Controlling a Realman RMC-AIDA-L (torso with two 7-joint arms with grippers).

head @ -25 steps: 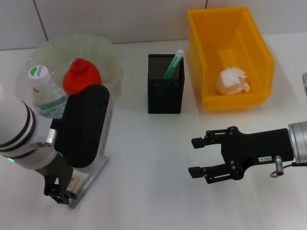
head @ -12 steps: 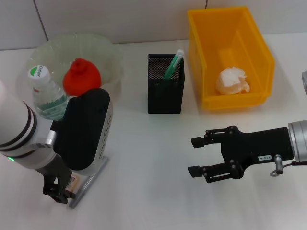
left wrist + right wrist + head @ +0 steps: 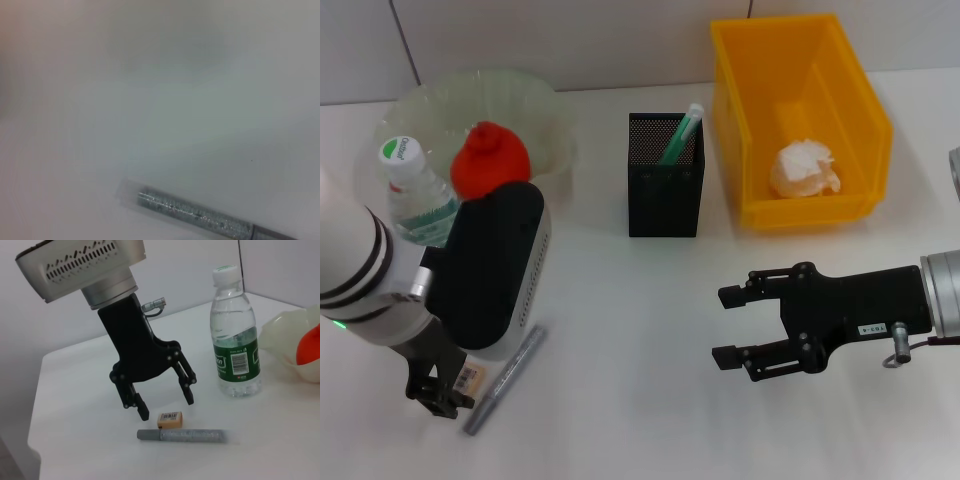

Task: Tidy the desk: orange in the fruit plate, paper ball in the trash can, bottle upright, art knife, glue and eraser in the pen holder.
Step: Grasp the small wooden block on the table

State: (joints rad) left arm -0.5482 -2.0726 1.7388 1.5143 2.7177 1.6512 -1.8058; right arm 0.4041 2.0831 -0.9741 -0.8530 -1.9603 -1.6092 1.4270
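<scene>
Grey art knife beside eraser under spread left gripper.

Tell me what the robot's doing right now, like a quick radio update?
Left hand open, poised over eraser. Right hand open, idle above the desk. Art knife lies beside the eraser, close to the fingers. Bottle upright.

I'm seeing a plain white desk filling most of the head view, with soft even light lying on it. A pale wall is running along the far edge, vertical seams showing. In the right wrist view the desk edge is ending against another pale wall.
</scene>
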